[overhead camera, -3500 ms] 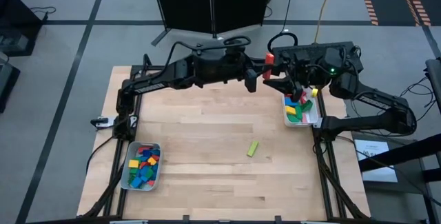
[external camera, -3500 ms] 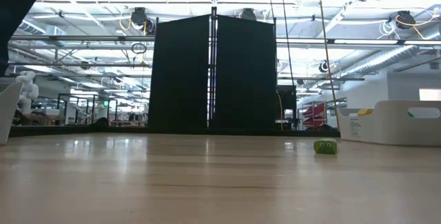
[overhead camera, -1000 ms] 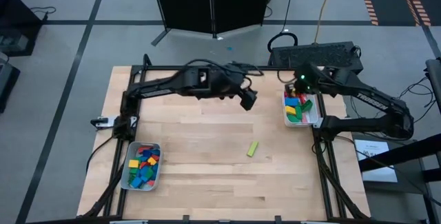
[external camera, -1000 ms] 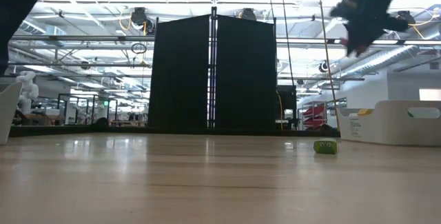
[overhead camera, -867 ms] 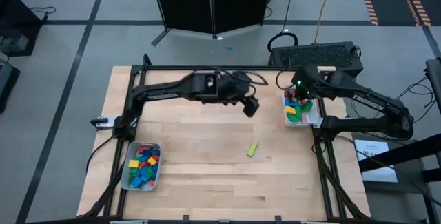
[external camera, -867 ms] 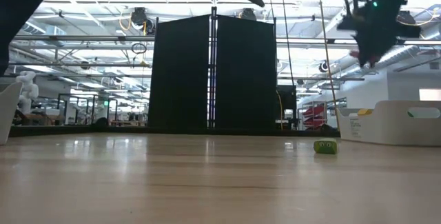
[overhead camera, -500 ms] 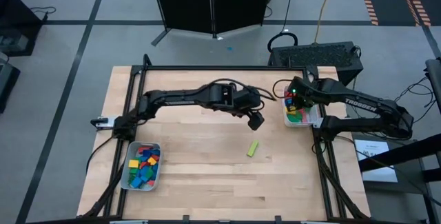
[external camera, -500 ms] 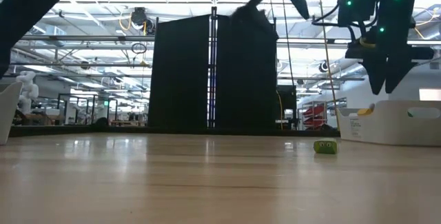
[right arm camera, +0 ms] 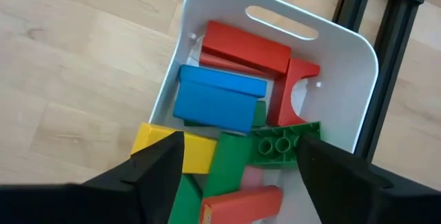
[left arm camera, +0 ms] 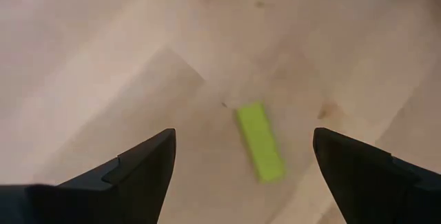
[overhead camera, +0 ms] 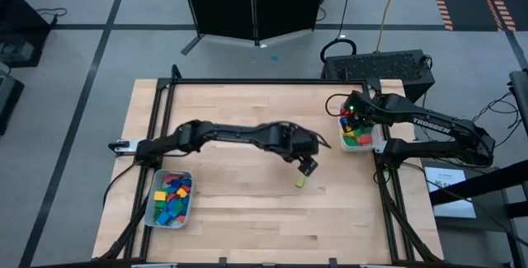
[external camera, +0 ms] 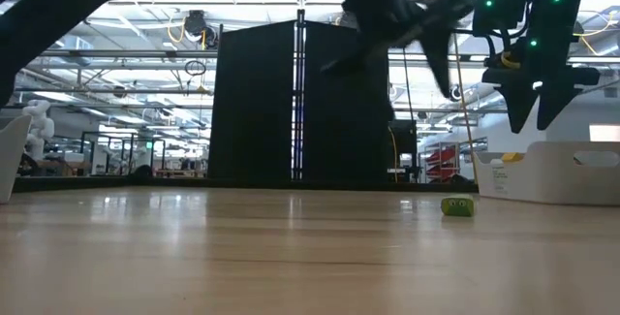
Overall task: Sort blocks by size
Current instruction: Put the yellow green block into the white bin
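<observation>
A lime-green bar block [overhead camera: 300, 182] lies flat on the wooden table, right of the middle; it also shows in the left wrist view [left arm camera: 261, 141] and the low view [external camera: 457, 206]. My left gripper [overhead camera: 307, 168] hangs open just above it and slightly to its far side, fingers pointing steeply down, touching nothing. My right gripper [overhead camera: 351, 120] stands open over the white tray [right arm camera: 358, 52] at the right edge, above the red, blue, yellow and green blocks [right arm camera: 219, 104] lying in it. Nothing shows between its fingers.
A second tray [overhead camera: 153, 209] with several coloured blocks stands at the near left. A black frame [overhead camera: 247, 81] runs along the table's far and side edges. Bare wood lies around the green bar and across the table's middle.
My left gripper has swung from the far middle of the table toward the near edge and down, tipping more steeply, and now hangs over the green bar. My right gripper has sunk over the right tray and opened.
</observation>
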### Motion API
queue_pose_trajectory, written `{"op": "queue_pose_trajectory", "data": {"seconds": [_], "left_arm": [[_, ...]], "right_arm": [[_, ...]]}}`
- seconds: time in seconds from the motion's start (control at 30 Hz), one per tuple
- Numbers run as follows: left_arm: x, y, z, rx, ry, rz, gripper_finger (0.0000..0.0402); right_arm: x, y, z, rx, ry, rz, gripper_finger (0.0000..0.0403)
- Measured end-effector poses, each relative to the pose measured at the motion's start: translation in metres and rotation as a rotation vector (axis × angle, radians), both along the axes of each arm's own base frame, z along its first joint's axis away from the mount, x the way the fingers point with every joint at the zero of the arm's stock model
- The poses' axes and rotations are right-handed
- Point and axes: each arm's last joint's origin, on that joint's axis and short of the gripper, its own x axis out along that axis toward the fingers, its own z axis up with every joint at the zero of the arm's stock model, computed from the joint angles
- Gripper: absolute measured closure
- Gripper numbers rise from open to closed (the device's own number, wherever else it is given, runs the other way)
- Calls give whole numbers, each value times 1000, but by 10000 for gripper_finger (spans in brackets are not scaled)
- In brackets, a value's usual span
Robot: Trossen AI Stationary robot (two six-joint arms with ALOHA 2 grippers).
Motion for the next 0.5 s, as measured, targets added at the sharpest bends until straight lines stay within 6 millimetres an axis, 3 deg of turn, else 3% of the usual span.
{"op": "queue_pose_trajectory", "data": {"seconds": [0.17, 0.3, 0.5], "left_arm": [[12, -25, -34, -62, 23, -1, 61], [18, -40, -51, -88, 10, -6, 61], [24, -44, -77, -48, 27, 34, 62]], "right_arm": [[0, 0, 0, 0, 1, 1, 134], [0, 0, 0, -1, 4, 14, 136], [2, -1, 1, -11, -13, 26, 137]]}}
